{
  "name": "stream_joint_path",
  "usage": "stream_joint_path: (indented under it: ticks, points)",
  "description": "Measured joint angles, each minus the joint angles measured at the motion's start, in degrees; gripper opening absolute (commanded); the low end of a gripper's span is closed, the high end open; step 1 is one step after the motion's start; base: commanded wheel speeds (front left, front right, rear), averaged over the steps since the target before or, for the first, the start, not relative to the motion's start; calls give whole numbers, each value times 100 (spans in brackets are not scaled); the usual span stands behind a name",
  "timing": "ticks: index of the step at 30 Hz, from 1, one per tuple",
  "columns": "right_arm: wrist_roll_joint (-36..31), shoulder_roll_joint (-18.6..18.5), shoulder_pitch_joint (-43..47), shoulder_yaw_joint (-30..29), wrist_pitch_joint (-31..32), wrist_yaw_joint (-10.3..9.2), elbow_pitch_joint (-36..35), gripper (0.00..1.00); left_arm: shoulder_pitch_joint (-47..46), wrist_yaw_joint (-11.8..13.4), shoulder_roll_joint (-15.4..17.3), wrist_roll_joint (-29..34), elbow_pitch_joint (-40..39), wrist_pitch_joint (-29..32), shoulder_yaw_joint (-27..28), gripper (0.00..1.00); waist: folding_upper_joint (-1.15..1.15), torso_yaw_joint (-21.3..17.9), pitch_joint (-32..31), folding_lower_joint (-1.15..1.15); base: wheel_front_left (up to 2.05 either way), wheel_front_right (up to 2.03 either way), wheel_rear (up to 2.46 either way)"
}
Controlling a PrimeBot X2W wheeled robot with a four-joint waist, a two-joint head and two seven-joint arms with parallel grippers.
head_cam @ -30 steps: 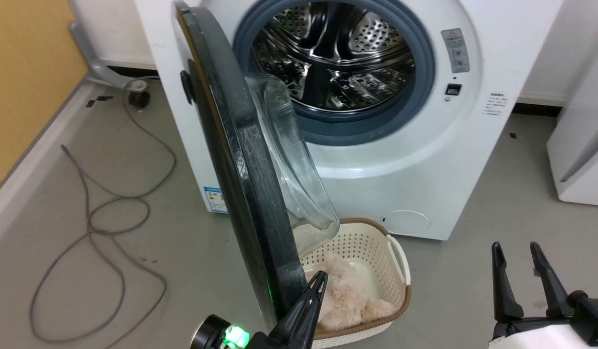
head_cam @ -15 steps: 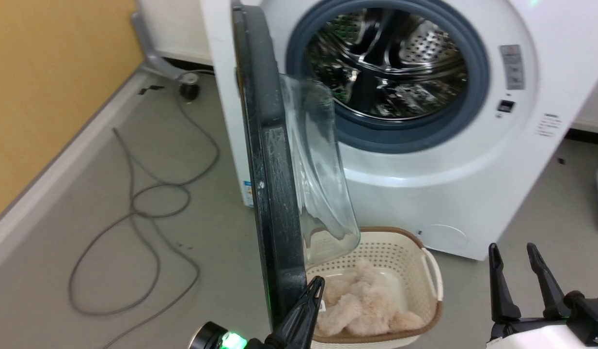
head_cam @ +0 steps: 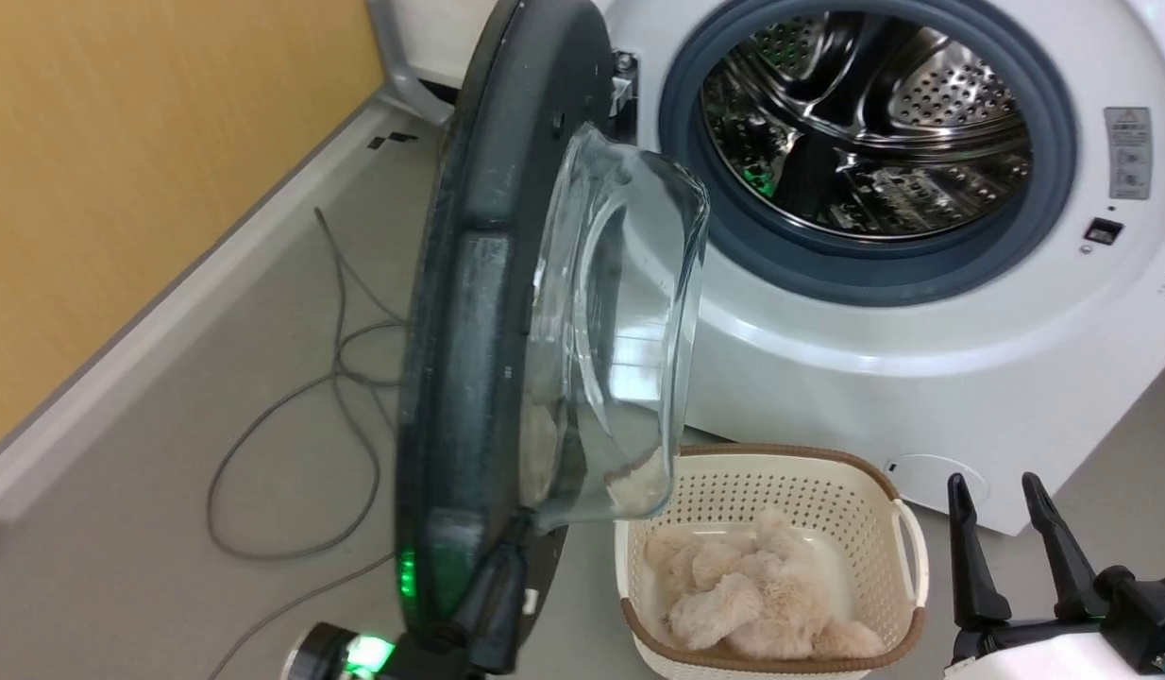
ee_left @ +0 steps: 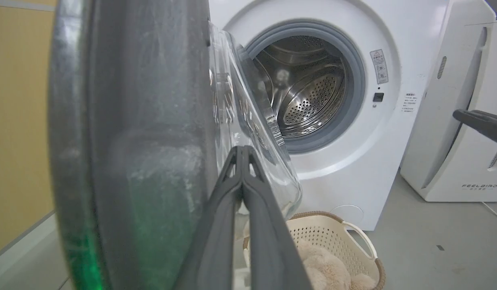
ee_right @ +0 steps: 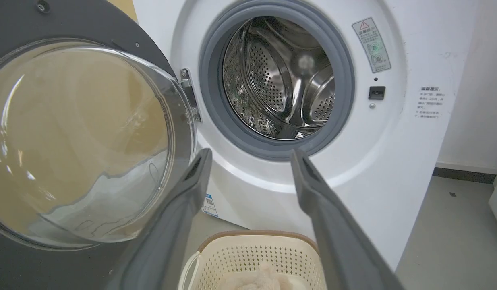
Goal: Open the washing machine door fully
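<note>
Nearest the camera, the left claw point(ee_left: 241, 151) is clenched, both fingers pressed flat together with nothing between them. It lies up against the matte inner face of the washing machine door point(head_cam: 469, 283), low down near the bottom rim. I can't tell for sure if it's actually touching. There's a green glow on the door edge right there.

Over on the right, the right claw point(head_cam: 993, 484) is released, fingers spread and holding nothing, hanging above the floor point(head_cam: 120, 567) well clear of everything.

Just past the claws, a cream perforated basket point(head_cam: 790, 455) with a brown rim sits on the floor in front of the machine, with a fluffy beige thing point(head_cam: 752, 604) inside.

The door is swung out on the hinge at the left of the opening, standing roughly square to the machine's front. Its glass bowl point(head_cam: 620, 331) bulges to the right, above the basket's left edge.

Behind it, the washing machine point(head_cam: 828, 359) is wide open, showing the steel drum point(head_cam: 866, 123) and grey gasket point(head_cam: 1055, 189). A grey cable point(head_cam: 261, 444) loops on the floor to the left, below the yellow wall point(head_cam: 120, 142). A white FEELBIRD appliance point(ee_left: 454, 141) stands just right of the machine.
</note>
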Motion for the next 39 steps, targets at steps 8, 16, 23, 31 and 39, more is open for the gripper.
stream_joint_path:
  ticks: [8,16,23,31,39]
  points:
    - [-45,0,-4,5,-1,-1,-29,100,96,141,83,-78,-26,1,592,0,0,122,149,0,0,0,0]
    - [-213,0,-122,-4,0,-1,-68,100,15,192,115,-211,37,-1,1291,0,0,213,443,0,0,0,0]
    - [-350,0,-249,3,-1,0,-102,100,-252,280,111,-283,127,1,2031,0,0,245,701,0,0,0,0]
    - [-512,0,-354,9,-1,0,-127,100,-606,281,101,-323,294,2,2728,0,0,231,935,0,0,0,0]
    - [-604,1,-581,63,0,0,-129,100,-1120,87,122,-380,626,1,3379,0,0,163,1185,0,0,0,0]
